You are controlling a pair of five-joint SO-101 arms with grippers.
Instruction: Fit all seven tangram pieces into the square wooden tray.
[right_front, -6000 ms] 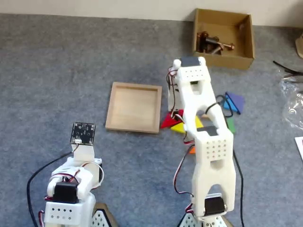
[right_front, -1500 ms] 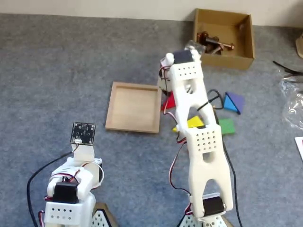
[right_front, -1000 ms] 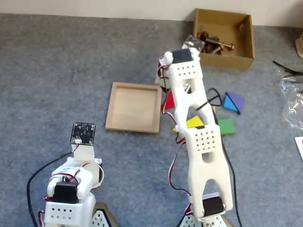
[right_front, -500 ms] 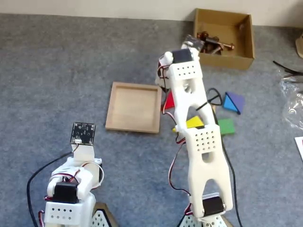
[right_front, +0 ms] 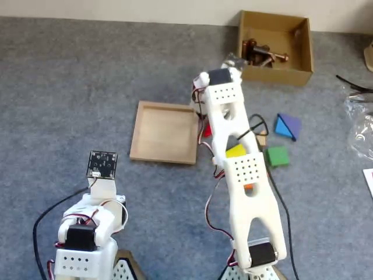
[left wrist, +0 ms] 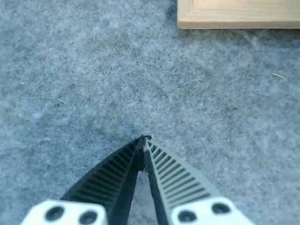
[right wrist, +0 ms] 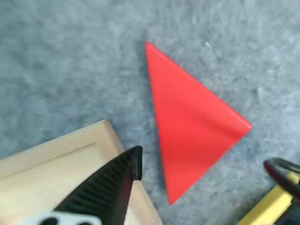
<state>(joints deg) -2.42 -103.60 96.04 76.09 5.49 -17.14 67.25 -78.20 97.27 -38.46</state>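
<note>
Picking the first piece: right claw [right wrist: 202, 163], jaws apart, straddles the red triangle [right wrist: 187, 126] just right of the empty tray [right_front: 165, 157], mid-frame; next, close and lift. Left claw [left wrist: 143, 140] sits closed, lower left.

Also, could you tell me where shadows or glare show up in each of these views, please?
High view: soft, even light, no glare on the wooden tray. Left wrist view: no dark shadow pools on the carpet around the shut left gripper's tips. Right wrist view: the red triangle is evenly lit, with no hot spots.
</note>
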